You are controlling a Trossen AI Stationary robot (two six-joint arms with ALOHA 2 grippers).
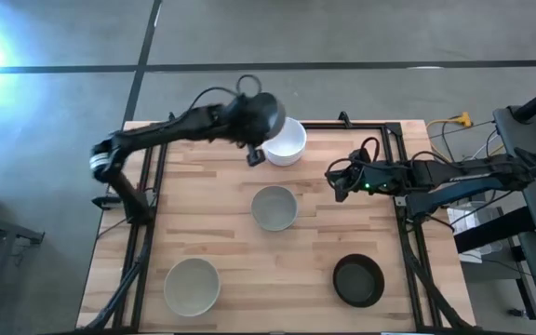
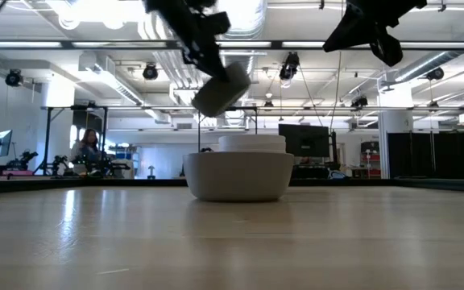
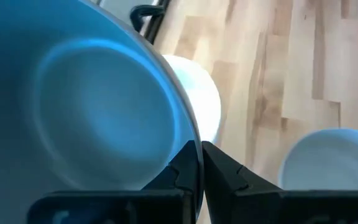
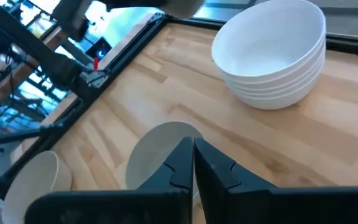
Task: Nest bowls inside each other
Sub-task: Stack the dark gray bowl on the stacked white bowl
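Observation:
My left gripper (image 1: 254,149) is shut on a grey bowl (image 3: 98,106) and holds it in the air, tilted (image 2: 222,87), beside a stack of white bowls (image 1: 288,141) at the table's far edge. A grey bowl (image 1: 274,207) sits on its base mid-table. A pale bowl (image 1: 192,284) rests at the near left and a black bowl (image 1: 357,279) at the near right. My right gripper (image 1: 338,181) hovers shut with nothing in it, to the right of the grey bowl. My left gripper pinches its grey bowl's rim (image 3: 194,140), one finger (image 3: 182,171) inside the bowl and the other (image 3: 224,171) outside. The fingers slant downward from the table's left. The bowl is lifted clear and hangs tilted below the fingers, above the table by the white stack.
A black frame (image 1: 394,130) runs along the table's far and side edges. Bare wood lies between the grey bowl and the two near bowls. Cables and equipment (image 1: 519,186) stand off the table's right side.

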